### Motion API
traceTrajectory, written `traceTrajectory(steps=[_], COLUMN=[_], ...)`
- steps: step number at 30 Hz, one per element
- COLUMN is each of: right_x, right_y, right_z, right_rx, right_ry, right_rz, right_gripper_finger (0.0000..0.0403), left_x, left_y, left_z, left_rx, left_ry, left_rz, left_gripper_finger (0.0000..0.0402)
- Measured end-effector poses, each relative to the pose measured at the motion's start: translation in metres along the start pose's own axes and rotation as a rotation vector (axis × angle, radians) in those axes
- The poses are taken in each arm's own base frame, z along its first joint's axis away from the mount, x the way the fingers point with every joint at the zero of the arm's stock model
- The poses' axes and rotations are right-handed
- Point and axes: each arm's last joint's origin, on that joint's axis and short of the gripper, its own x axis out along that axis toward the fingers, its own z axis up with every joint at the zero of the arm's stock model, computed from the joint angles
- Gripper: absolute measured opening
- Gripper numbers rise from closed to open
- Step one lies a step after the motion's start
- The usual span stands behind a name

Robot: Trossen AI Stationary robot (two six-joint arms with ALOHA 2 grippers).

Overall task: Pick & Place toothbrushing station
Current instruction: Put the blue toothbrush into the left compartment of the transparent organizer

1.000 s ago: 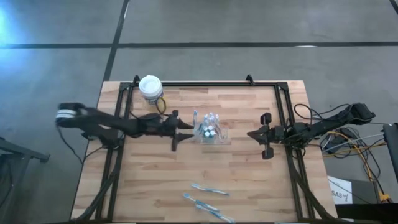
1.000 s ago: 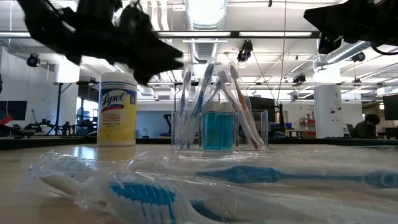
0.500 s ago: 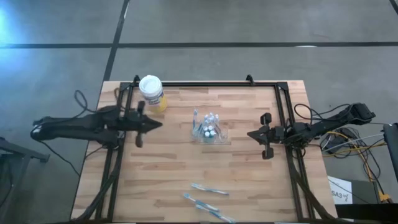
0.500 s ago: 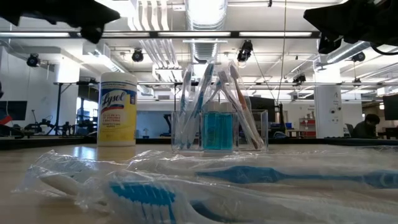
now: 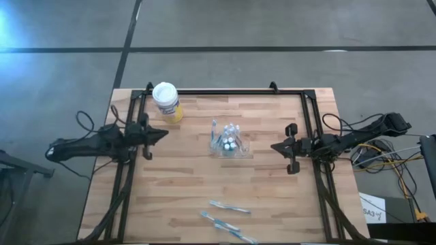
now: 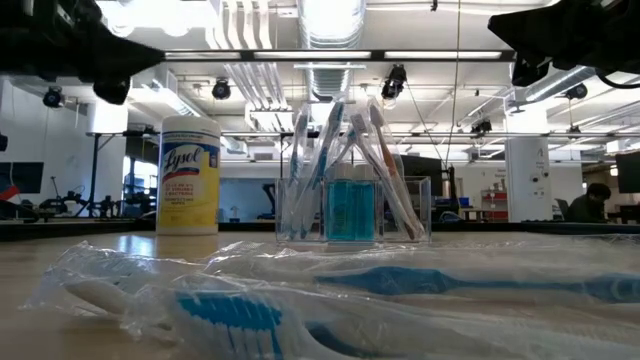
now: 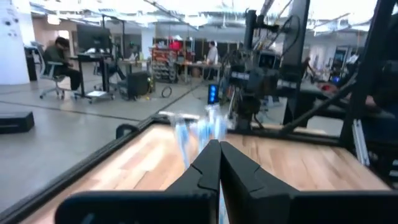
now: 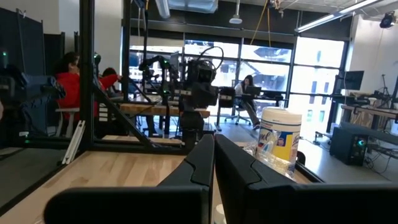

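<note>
A clear holder (image 5: 228, 141) stands on the middle of the wooden table with several blue-and-white toothbrushes (image 6: 318, 165) leaning in it around a blue insert (image 6: 351, 210). Wrapped toothbrushes (image 5: 229, 208) lie flat near the front edge, and they fill the foreground of the low view (image 6: 300, 300). My left gripper (image 5: 165, 134) is shut and empty, hovering level at the table's left side, well away from the holder (image 7: 199, 129). My right gripper (image 5: 274, 146) is shut and empty, hovering at the right side and pointing toward the holder.
A yellow Lysol canister with a white lid (image 5: 165, 101) stands at the far left, just beyond my left gripper. A black frame (image 5: 225, 91) runs along the table's far and side edges. Bare wood lies between the holder and each gripper.
My left gripper has drawn back from right beside the holder toward the table's left edge, staying level. Its fingers, spread one second ago, are shut now. The holder and the toothbrushes stand as before.
</note>
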Motion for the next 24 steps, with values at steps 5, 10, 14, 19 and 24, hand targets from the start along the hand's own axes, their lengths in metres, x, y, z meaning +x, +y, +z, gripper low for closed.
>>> traceTrajectory(steps=[5, 10, 14, 19, 24], right_x=[0.0, 0.0, -0.001, 0.0, 0.009], right_y=[0.0, 0.0, 0.0, 0.001, 0.003], right_z=[0.0, 0.0, -0.002, -0.006, -0.003], right_rx=[0.0, 0.008, 0.021, 0.075, 0.11], right_ry=[0.0, 0.001, 0.013, 0.041, 0.144], right_rz=[0.0, 0.0, 0.001, 0.003, 0.005], right_gripper_finger=[0.0008, 0.0008, 0.0008, 0.0008, 0.0008], left_x=[-0.001, -0.002, -0.002, -0.002, -0.001], left_y=[0.001, 0.002, 0.002, 0.001, 0.001], left_z=[-0.021, -0.036, -0.039, -0.04, -0.041], left_rx=[0.005, 0.004, -0.004, -0.015, -0.027], left_ry=[0.017, 0.027, 0.001, -0.003, 0.012], left_rz=[0.0, -0.002, -0.015, -0.058, -0.064], left_gripper_finger=[0.0003, 0.0009, 0.0007, 0.0003, 0.0016])
